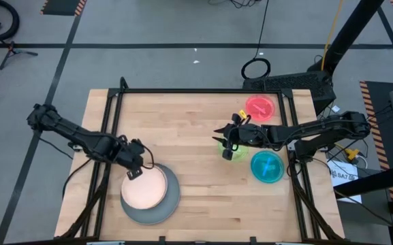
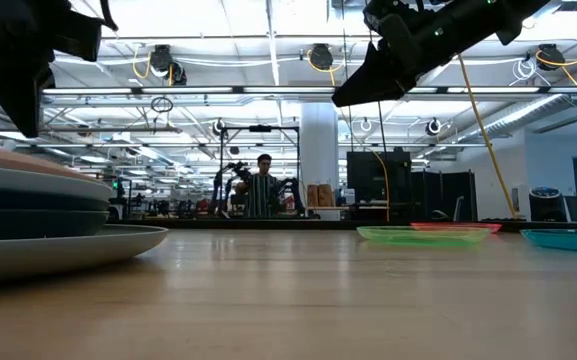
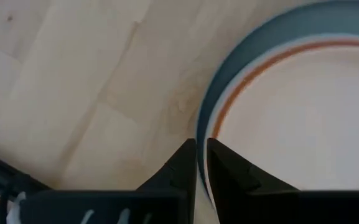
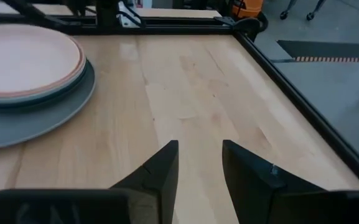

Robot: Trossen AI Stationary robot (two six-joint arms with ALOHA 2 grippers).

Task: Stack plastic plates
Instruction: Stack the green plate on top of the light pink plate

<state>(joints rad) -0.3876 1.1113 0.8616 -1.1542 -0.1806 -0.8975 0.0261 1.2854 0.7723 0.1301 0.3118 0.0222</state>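
1. The table [image 1: 196, 197] is a light wooden top with a dark frame; both arms reach in over it.
2. The stack [image 1: 150, 195] sits at the near left: a large grey plate [image 1: 165, 211] at the bottom, darker and light-blue rims above it, and the salmon pink plate [image 1: 144, 188] on top. The larger plates look already gathered, so I judge the task well along.
3. Three small plates lie apart on the right: the red plate [image 1: 260, 107], the teal plate [image 1: 267, 167] and the green plate [image 1: 238, 153], the green one partly under the right arm.
4. The right gripper [image 1: 227, 144] hovers above the green plate, fingers [image 4: 160, 171] parted and empty. The step in hand looks like fetching it; next it must descend and catch the thin rim.
5. The left gripper [image 1: 136, 171] hangs at the stack's far-left edge, fingers [image 3: 182, 165] nearly closed, holding nothing, just outside the pink plate's rim.
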